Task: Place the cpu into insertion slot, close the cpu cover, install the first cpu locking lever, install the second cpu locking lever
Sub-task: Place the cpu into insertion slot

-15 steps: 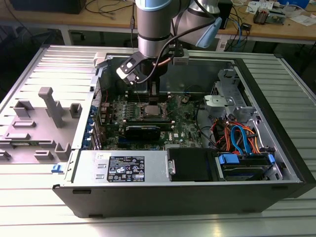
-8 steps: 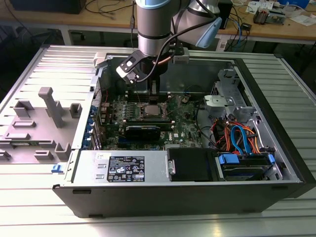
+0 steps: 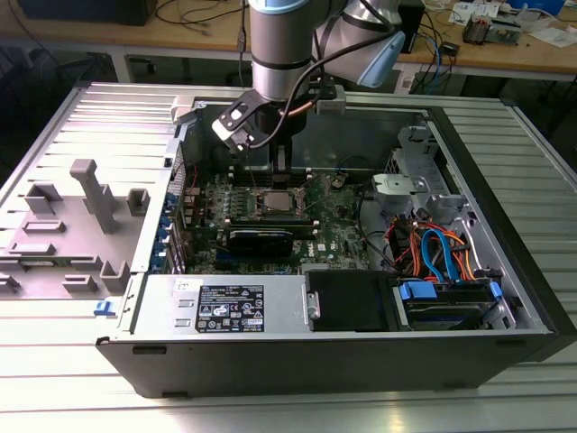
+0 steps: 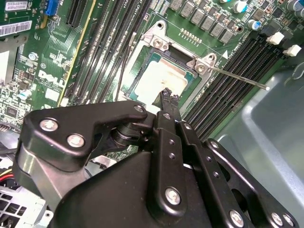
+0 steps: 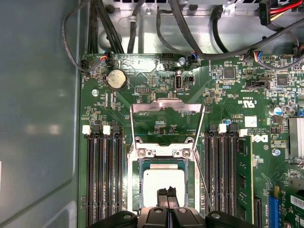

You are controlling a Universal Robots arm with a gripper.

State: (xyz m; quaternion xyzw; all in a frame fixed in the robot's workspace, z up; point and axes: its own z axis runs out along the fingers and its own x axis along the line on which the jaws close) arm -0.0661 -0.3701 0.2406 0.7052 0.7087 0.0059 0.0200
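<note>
Nearest the wrist cameras, the gripper [image 5: 167,192] is being seen with its two slim fingertips [image 4: 164,94] pressed together and nothing pinched between them, and it is being held just above the cpu [image 5: 164,178]. The cpu is being shown lying flat in its socket, pale metal top up, so the first step is being judged as done. It is being read as a light, stiff little plate with a delicate underside, best touched only at its edges or pressed gently on the flat top. Just beyond it, the cpu cover [image 5: 166,106] is being seen swung open, tilted back off the socket on its hinge, the board showing through its open middle. It is being judged as thin, springy sheet metal, light and slippery, best taken at the free bar away from the hinge. Two thin wire levers are being seen sticking out free from the socket's corners. Farther off, in the exterior view, the open computer case [image 3: 315,361] is being shown lying on a ribbed table [image 3: 451,408].
</note>
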